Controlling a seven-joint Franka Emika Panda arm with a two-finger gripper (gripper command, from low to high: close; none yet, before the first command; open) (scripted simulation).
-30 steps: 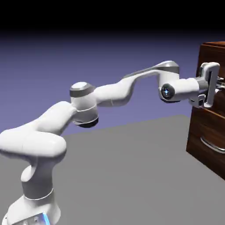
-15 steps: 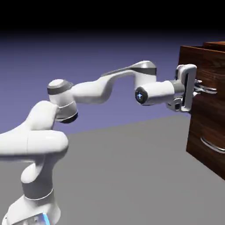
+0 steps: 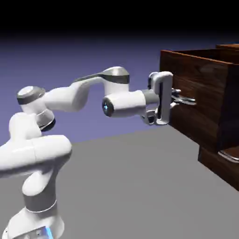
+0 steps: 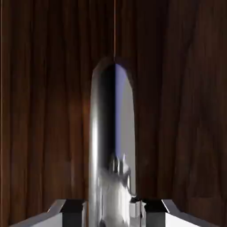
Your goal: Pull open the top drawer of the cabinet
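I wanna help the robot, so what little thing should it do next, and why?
Maybe the gripper could ease back from the handle, because the top drawer already sticks far out of the cabinet.

I can't read any text, label, brand, number or sign (not in either view I have).
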